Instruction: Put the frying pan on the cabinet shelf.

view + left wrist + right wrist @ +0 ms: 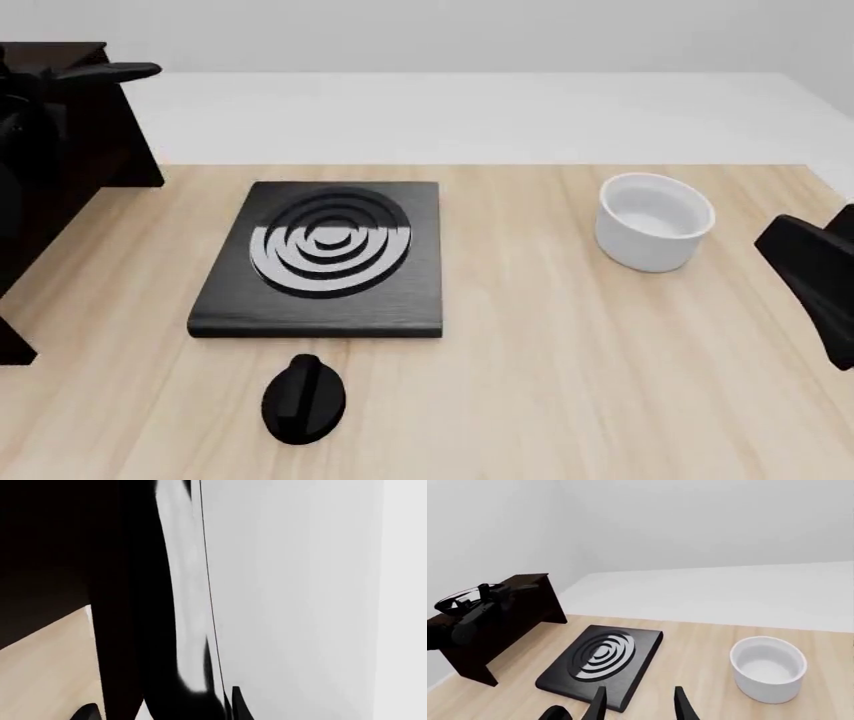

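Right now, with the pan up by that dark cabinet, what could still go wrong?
The frying pan seems perched at the cabinet's top edge, handle jutting out; released there, it might tip onto the table. The left wrist view is mostly white background and dark cabinet, so judging placement looks hard.

No readable text, labels or numbers anywhere.

A black stove plate [320,262] with grey rings, a black knob [304,399] and a white pot [653,221] are set on the counter [587,350].
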